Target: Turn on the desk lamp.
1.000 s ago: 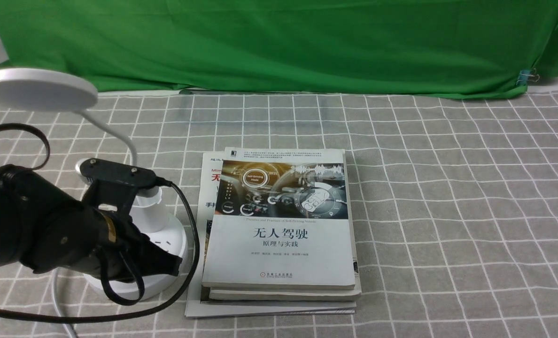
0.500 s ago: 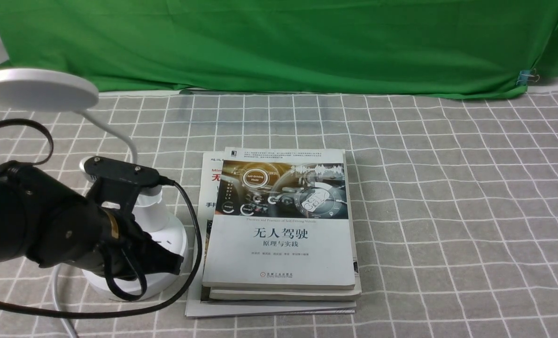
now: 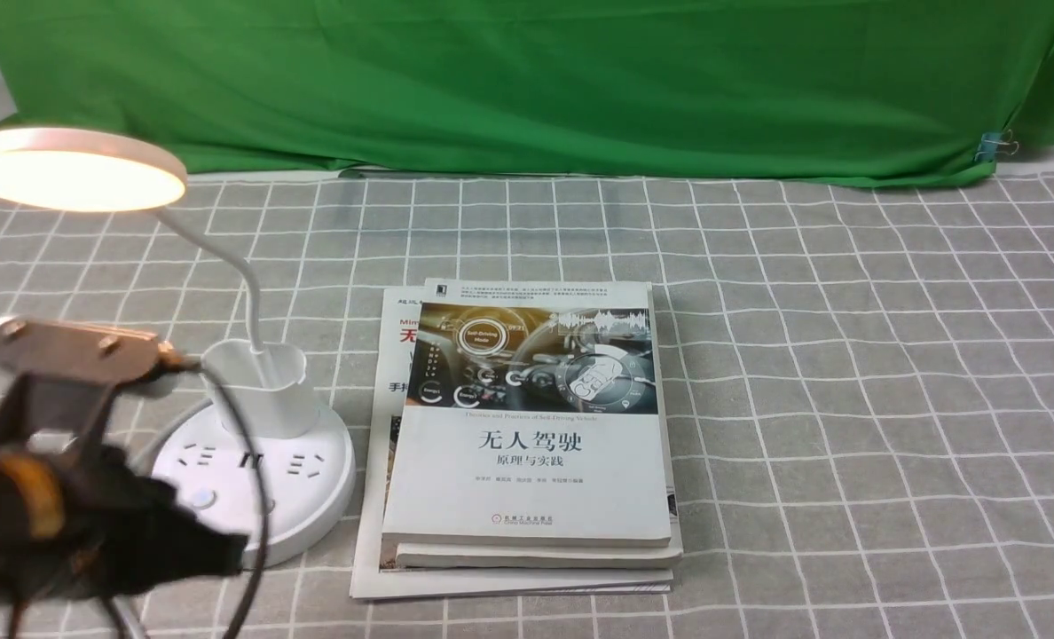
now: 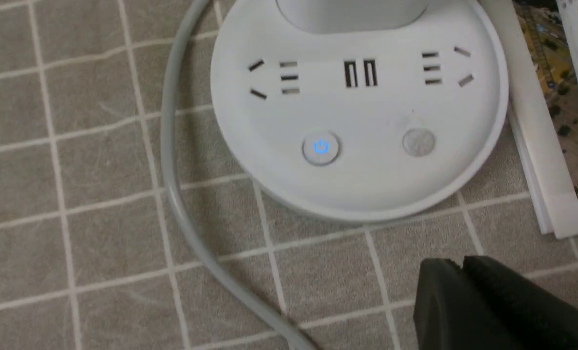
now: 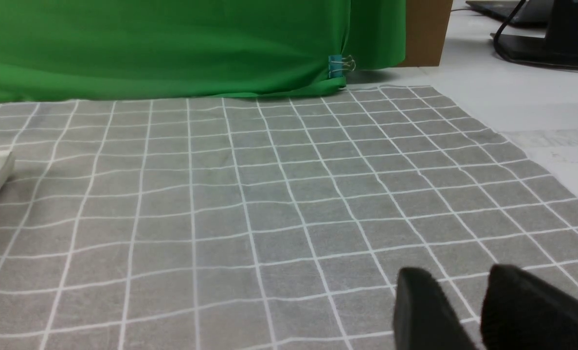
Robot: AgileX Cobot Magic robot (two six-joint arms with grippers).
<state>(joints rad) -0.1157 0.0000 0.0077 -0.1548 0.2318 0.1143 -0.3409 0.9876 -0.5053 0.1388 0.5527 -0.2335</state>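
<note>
- Left tool (image 4: 457,262): tips together, nothing held, apart from the base (image 4: 357,194); right tool (image 5: 454,272): tips slightly parted.
- Desk lamp (image 3: 74,177): lit, on the table (image 3: 846,399), left of the books (image 3: 527,470). Task judged complete.
- Withdraw the left tool smoothly, avoiding the power button (image 4: 321,147) and cord (image 4: 172,160).

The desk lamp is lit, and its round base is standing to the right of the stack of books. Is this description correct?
Not quite: the front view shows the round base to the left of the stack of books. The desk lamp is indeed lit.
</note>
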